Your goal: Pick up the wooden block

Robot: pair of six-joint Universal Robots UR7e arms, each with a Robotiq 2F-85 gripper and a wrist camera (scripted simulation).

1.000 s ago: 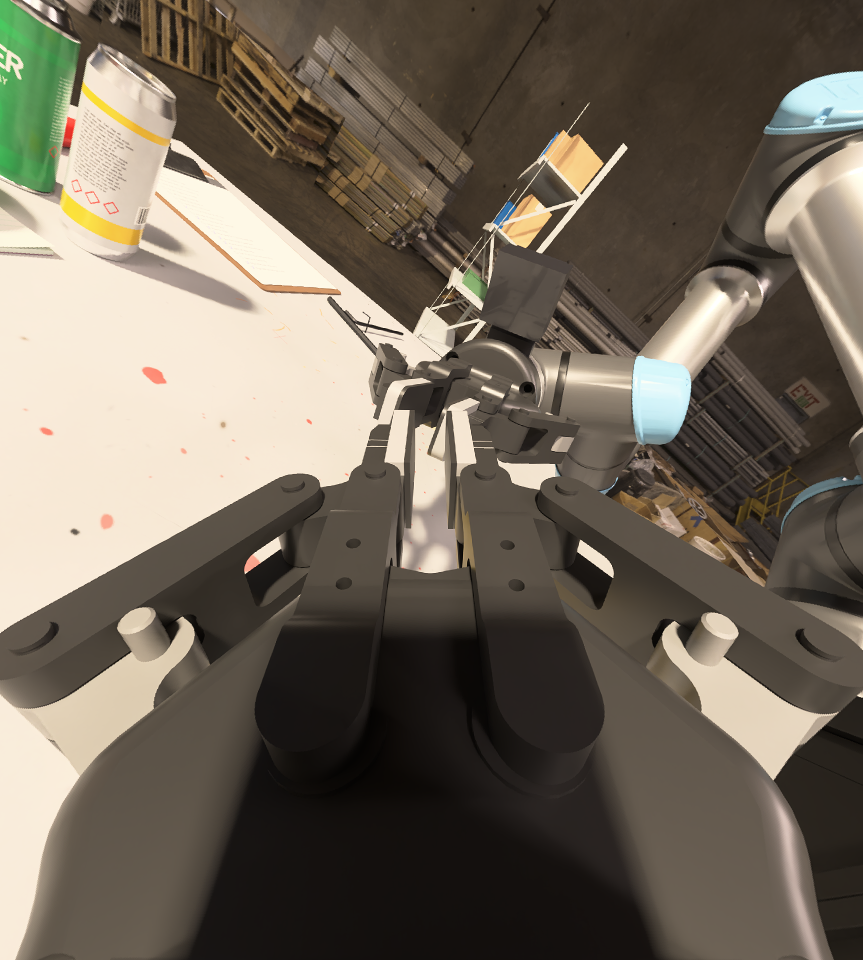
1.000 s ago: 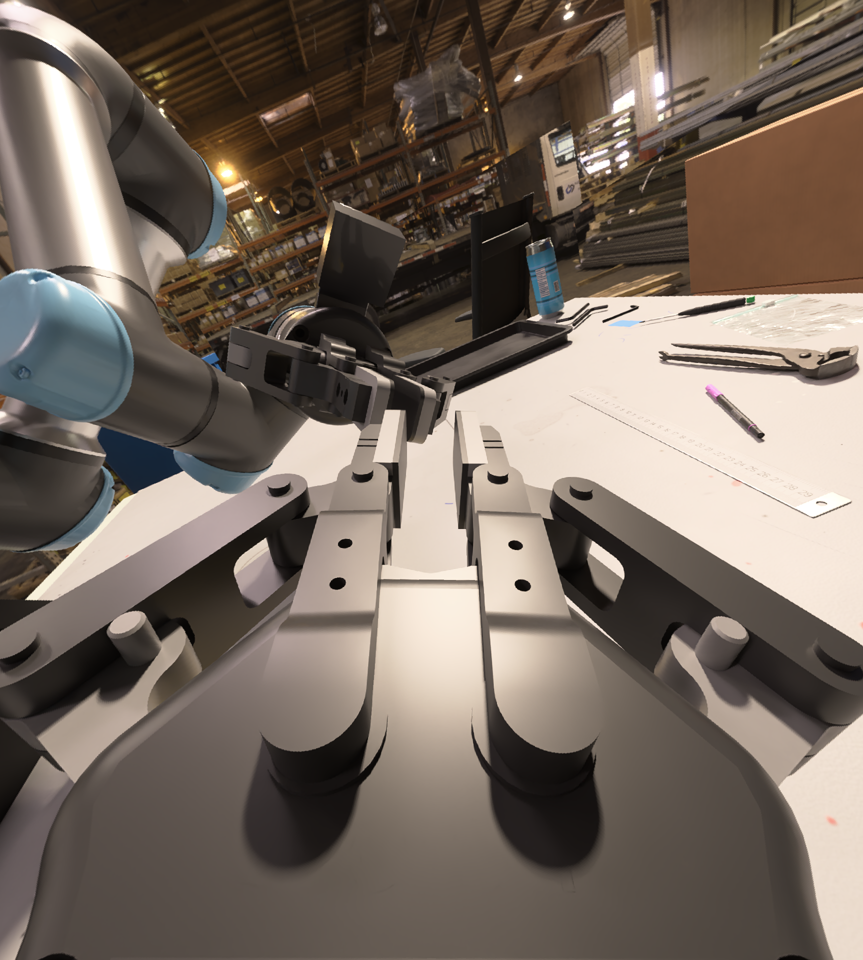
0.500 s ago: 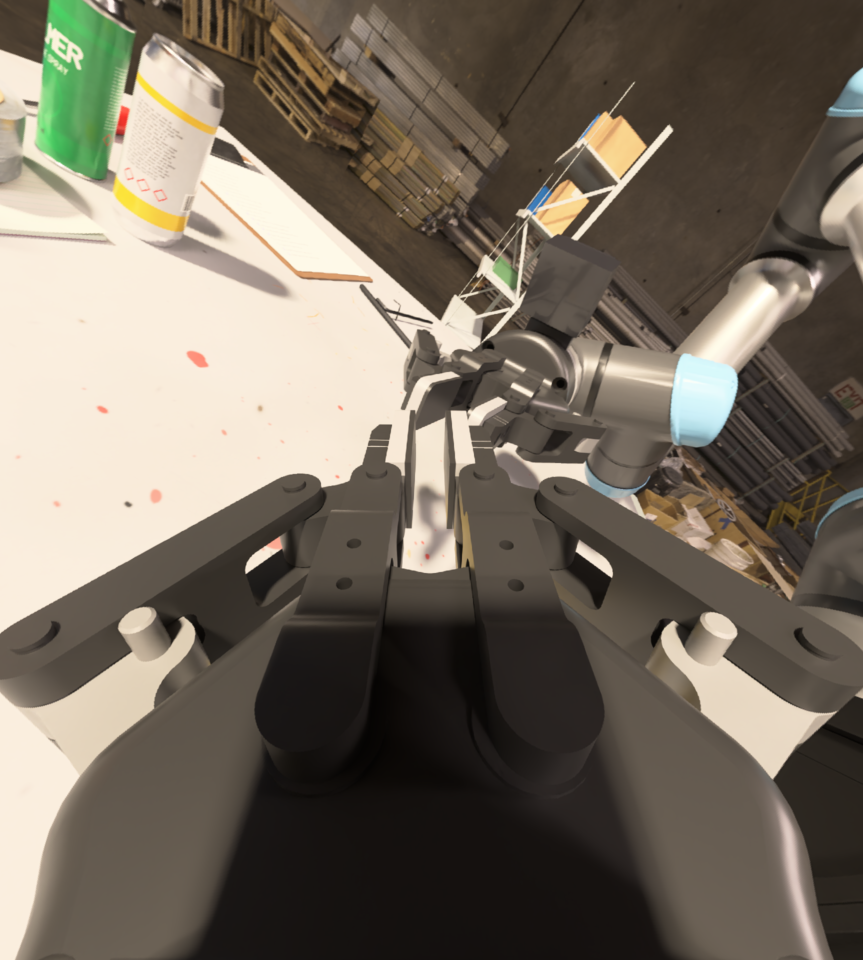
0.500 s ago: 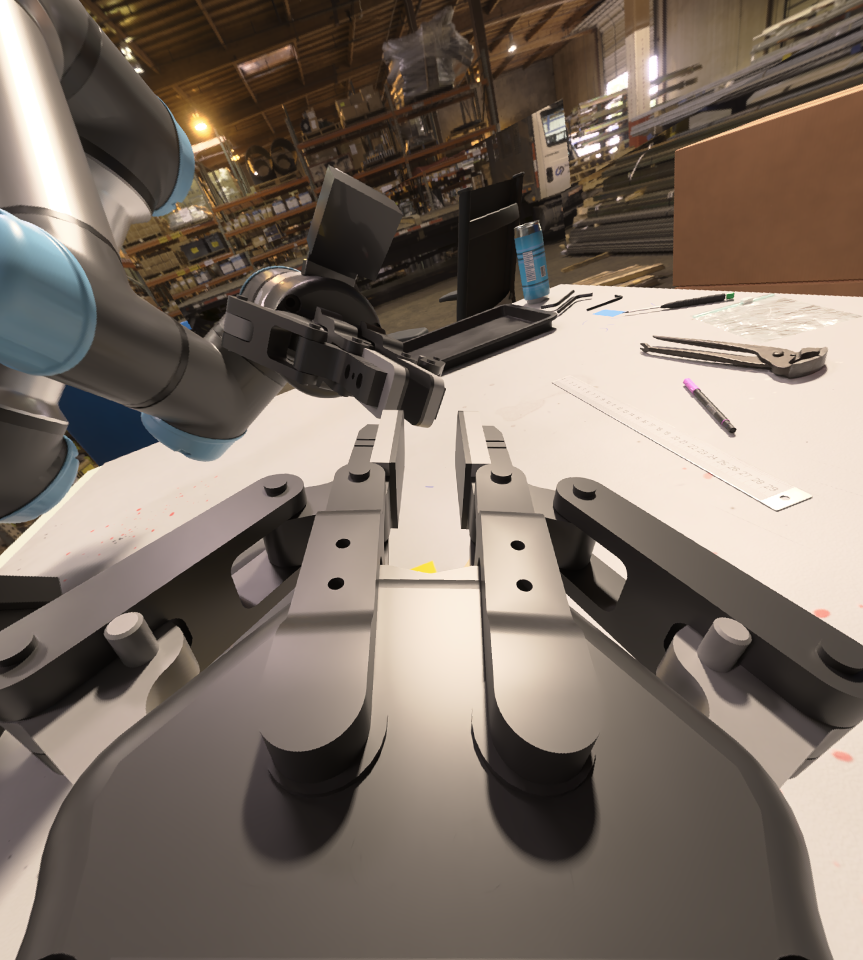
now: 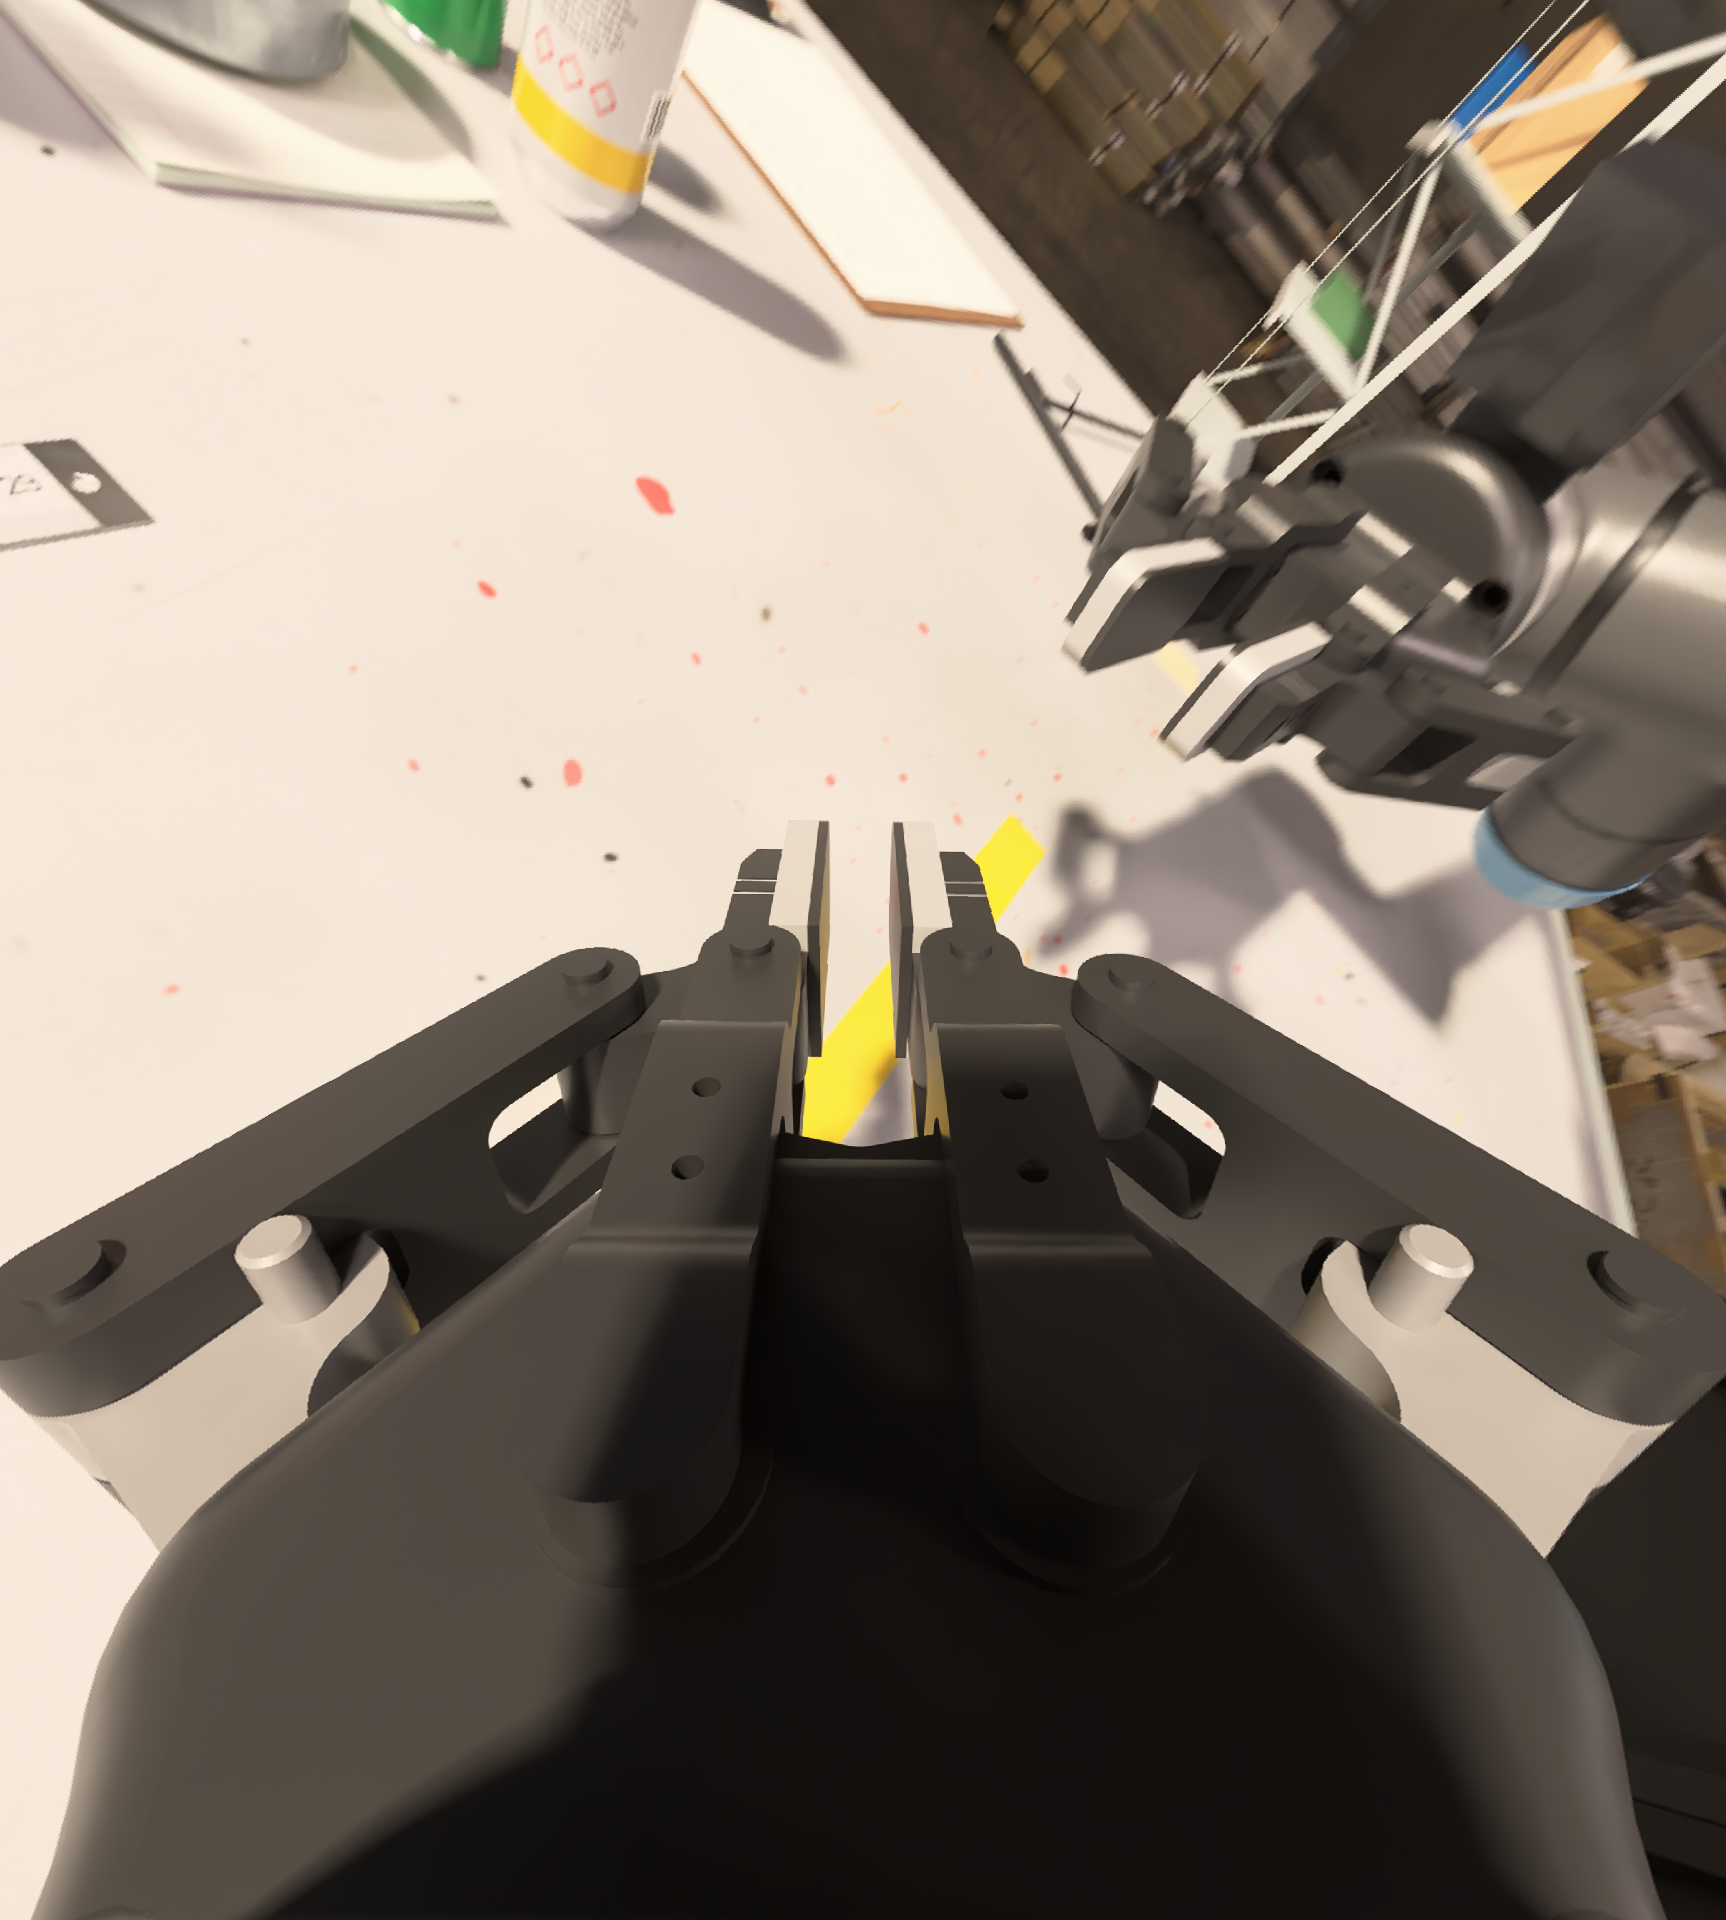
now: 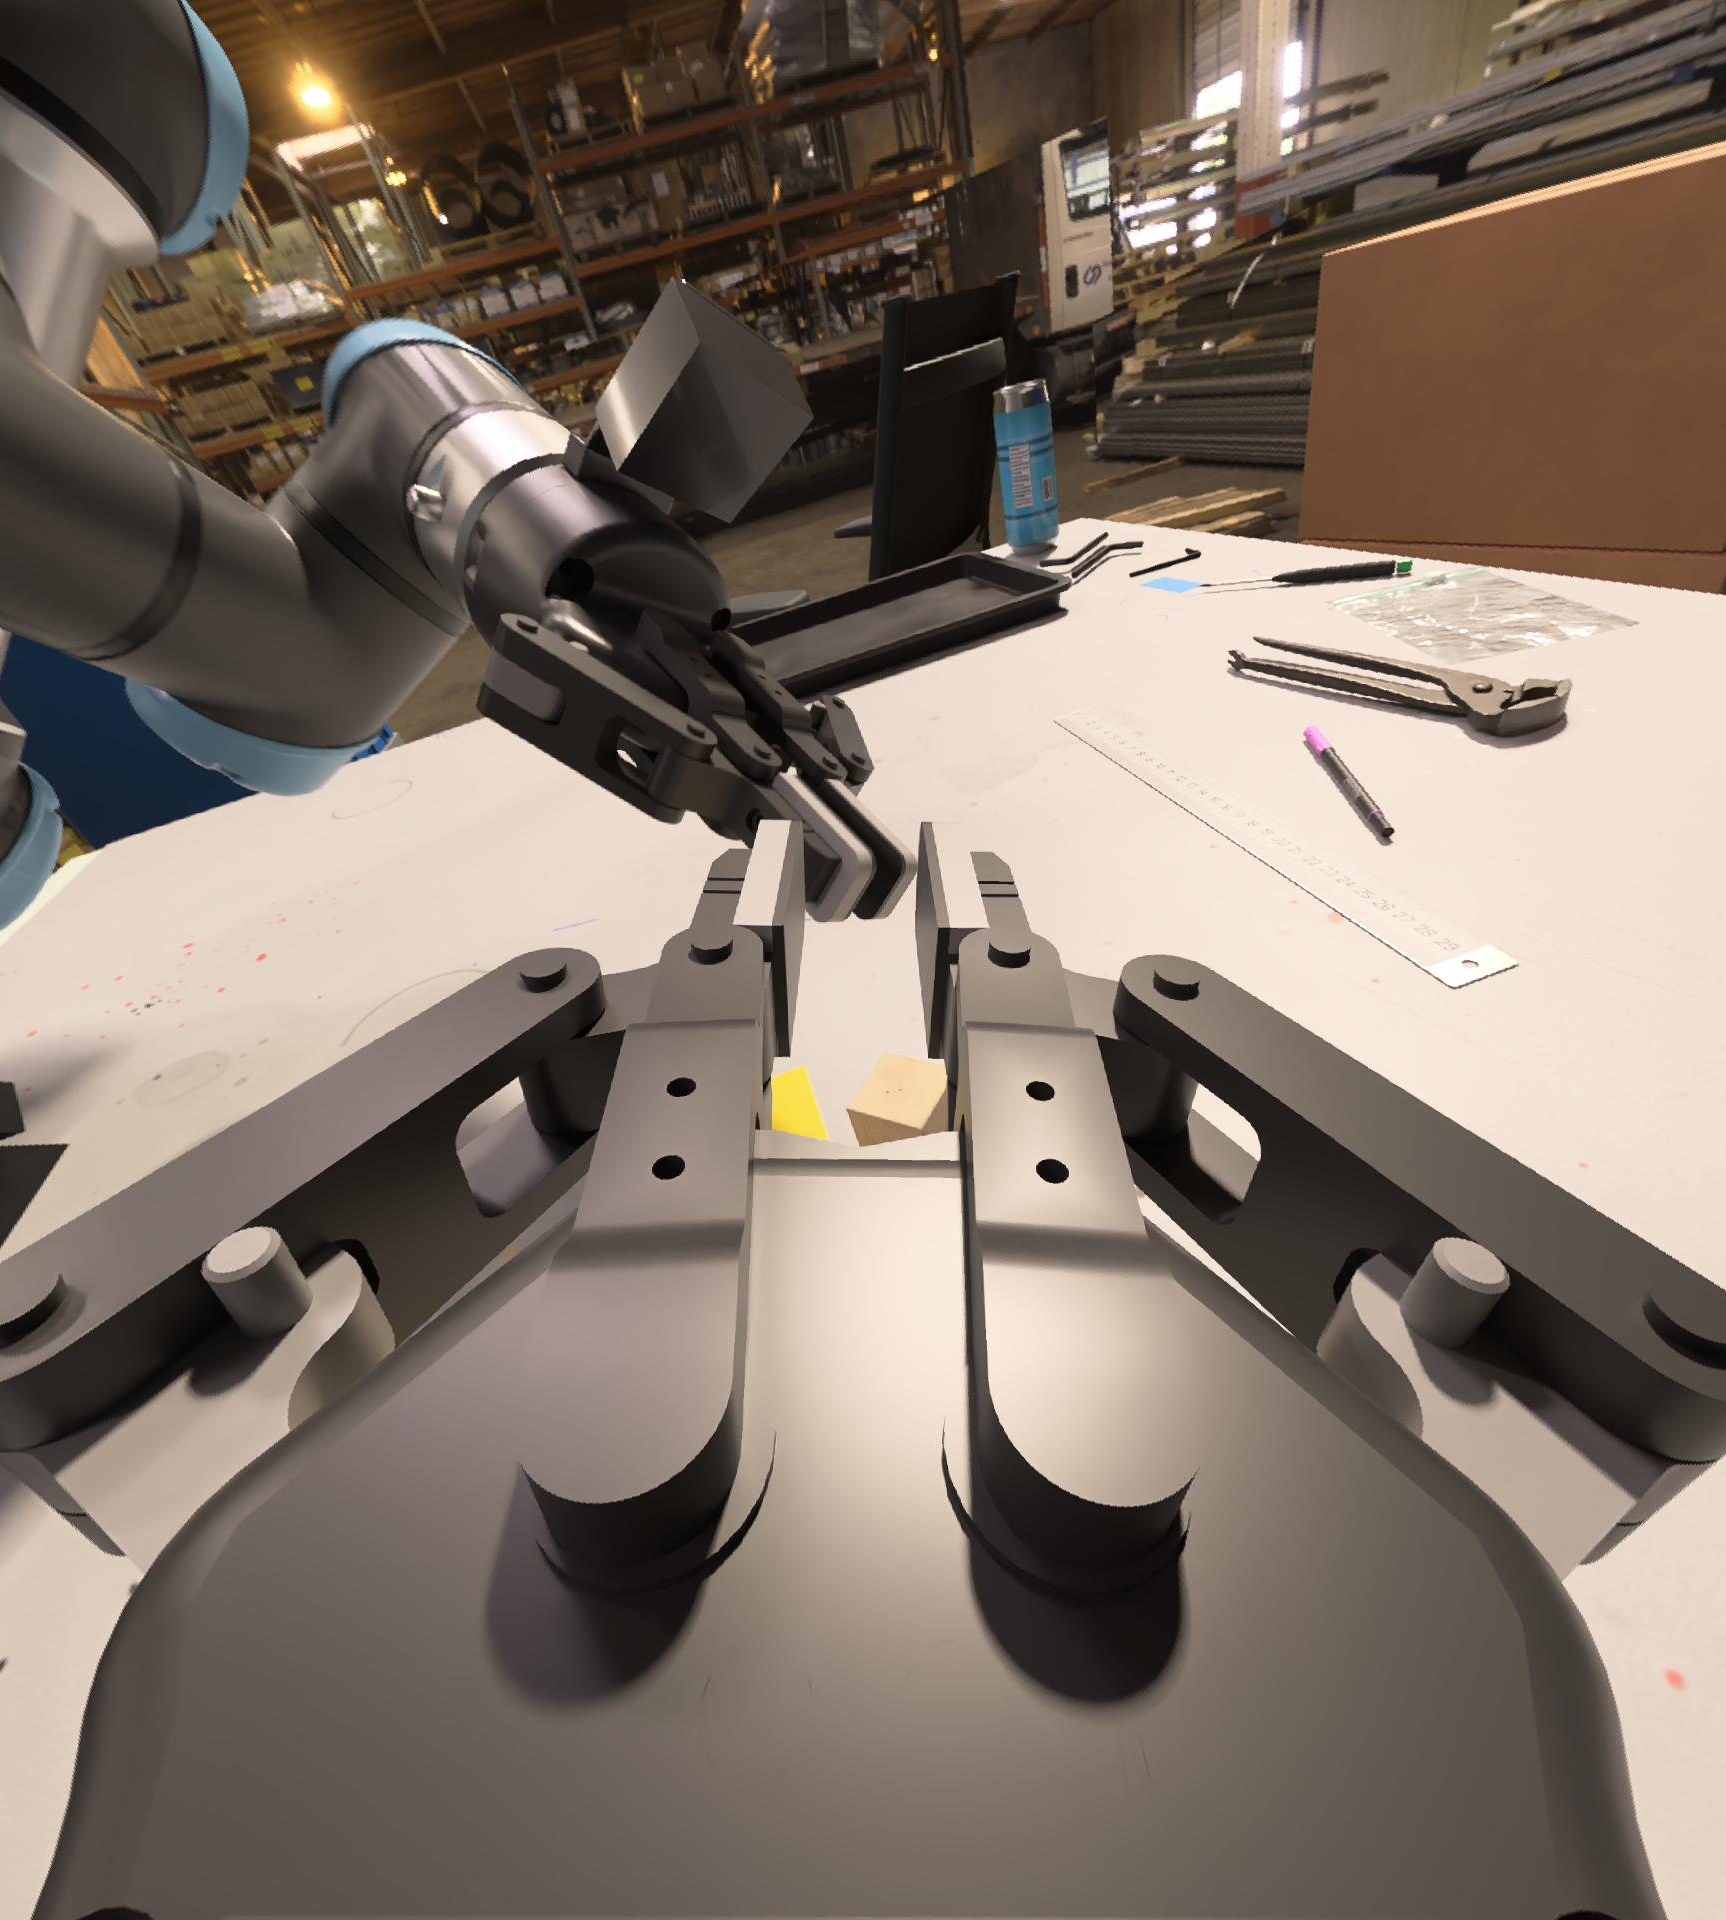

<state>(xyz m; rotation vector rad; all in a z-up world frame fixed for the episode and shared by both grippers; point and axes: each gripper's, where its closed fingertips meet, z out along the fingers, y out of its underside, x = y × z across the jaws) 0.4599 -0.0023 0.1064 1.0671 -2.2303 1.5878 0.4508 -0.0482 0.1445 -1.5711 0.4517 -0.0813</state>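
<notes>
On the table [image 6: 1254, 1091], in the right wrist view, the wooden block [image 6: 897, 1097] sits at centre between that view's own fingers, with a flat strip [image 6: 797, 1103] just beside it at 9 o'clock. The ruler [image 6: 1274, 842] lies at 2 o'clock, the marker [image 6: 1347, 781] just behind it, and the pliers [image 6: 1410, 686] farther behind. The tray [image 6: 900, 618] lies at 12 o'clock, a can [image 6: 1025, 462] behind it.

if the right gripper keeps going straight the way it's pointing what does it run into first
Probably the left gripper, whose fingertips sit just ahead of the right gripper, between its open fingers. Depth is unclear; if it clears them, the tray comes next. The wooden block lies lower, near its palm.
</notes>
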